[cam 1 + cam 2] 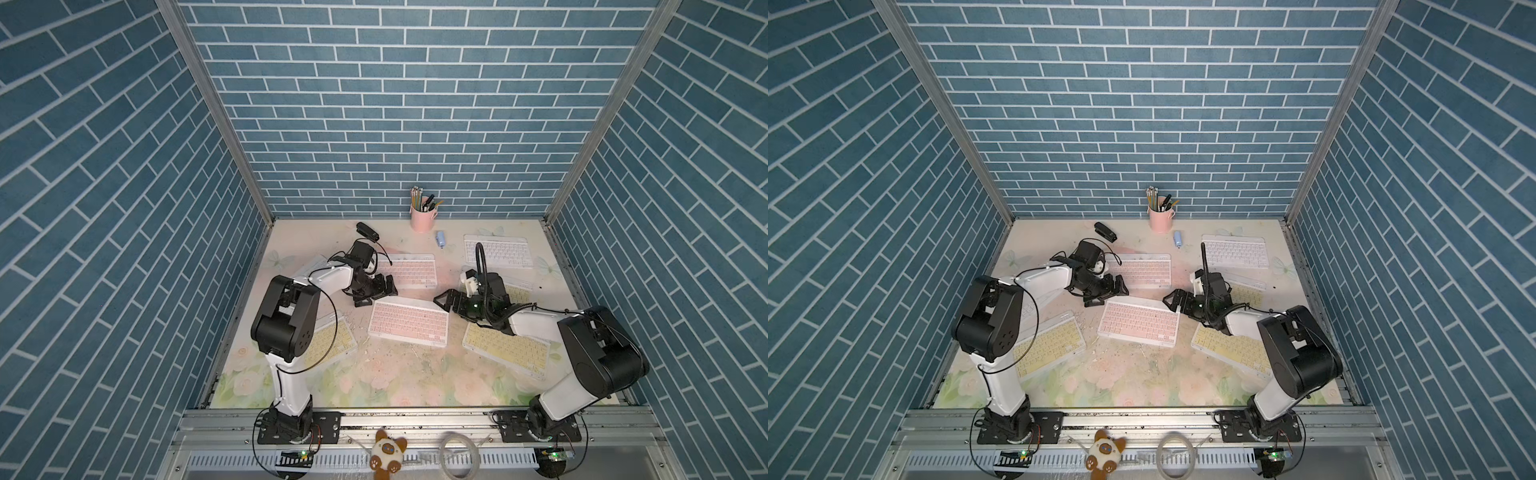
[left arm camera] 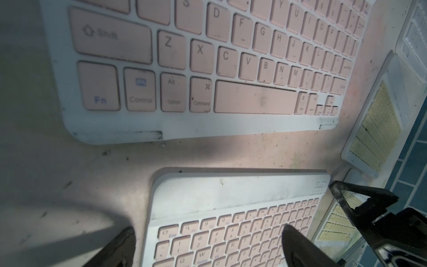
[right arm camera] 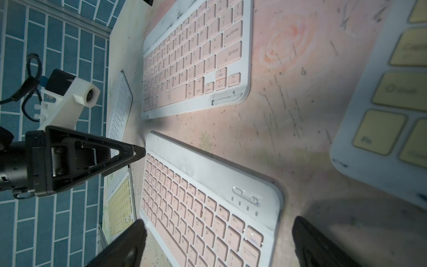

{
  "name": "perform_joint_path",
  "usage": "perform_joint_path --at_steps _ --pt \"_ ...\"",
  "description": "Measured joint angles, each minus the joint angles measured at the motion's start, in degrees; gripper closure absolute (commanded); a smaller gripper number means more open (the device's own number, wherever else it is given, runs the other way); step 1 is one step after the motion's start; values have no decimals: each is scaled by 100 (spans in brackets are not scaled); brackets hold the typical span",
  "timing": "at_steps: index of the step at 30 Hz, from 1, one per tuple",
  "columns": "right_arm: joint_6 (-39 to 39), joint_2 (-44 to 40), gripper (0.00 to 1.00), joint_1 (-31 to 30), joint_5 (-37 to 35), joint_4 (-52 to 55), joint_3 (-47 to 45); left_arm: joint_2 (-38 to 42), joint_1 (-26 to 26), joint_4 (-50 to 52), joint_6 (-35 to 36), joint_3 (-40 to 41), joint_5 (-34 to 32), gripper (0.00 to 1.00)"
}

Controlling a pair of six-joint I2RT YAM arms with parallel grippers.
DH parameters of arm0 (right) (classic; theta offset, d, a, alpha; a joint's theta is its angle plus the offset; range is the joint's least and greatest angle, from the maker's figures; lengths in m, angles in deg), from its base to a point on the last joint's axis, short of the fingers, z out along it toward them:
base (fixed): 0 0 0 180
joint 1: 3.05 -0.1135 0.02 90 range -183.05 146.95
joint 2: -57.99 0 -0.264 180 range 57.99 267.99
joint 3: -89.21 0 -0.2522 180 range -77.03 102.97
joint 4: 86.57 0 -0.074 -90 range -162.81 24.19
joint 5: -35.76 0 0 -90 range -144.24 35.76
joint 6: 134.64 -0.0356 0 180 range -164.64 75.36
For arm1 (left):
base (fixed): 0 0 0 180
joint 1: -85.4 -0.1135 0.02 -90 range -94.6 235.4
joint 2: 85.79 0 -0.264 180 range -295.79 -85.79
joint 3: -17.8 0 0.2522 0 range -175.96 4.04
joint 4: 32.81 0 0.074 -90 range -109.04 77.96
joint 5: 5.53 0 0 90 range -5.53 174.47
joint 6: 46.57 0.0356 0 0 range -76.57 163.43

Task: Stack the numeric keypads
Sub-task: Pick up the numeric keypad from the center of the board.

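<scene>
Left gripper (image 1: 376, 294) hangs low by the far left corner of the middle pink keypad (image 1: 409, 322). Its arm is bent at the elbow and reaches in over the table (image 1: 395, 374). Its fingers (image 2: 298, 245) are wide apart and hold nothing. The right gripper (image 1: 445, 302) hangs low by the far right corner of the same keypad, with its arm bent the same way. Its fingers (image 3: 129, 245) are wide apart too, and empty. I cannot tell if either gripper touches the keypad.

That keypad lies flat with its keys up. It has a white frame, pink keys and some dirty marks.

I count seven keypads, all flat on the table.
- **Pink:** two. The far pink keypad (image 1: 409, 270) lies just behind the middle one.
- **Yellow:** three. The left yellow keypad (image 1: 332, 345) and the right yellow keypad (image 1: 507, 351) lie to each side of the middle one. The hidden yellow keypad (image 1: 518, 294) is partly under the right arm.
- **White:** two. The far white keypad (image 1: 496, 251) lies behind and to the right. The left white keypad (image 3: 119, 108) is mostly under the left arm.

Farther behind the middle keypad are one pink cup (image 1: 423, 220) of pens, one black stapler (image 1: 368, 232) and one blue stick (image 1: 441, 240).
</scene>
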Motion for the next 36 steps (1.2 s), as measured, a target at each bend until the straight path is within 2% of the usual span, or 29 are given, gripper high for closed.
perform_joint_path --at_steps 16,25,36 --pt "-337 221 1 -2 127 -654 -13 352 -2 -98 514 472 -66 0" --pt "-498 267 1 -20 111 -1008 -144 352 -2 -398 520 623 474 1" --pt "-544 -22 1 -48 -111 -911 -354 352 0 -407 522 640 595 0"
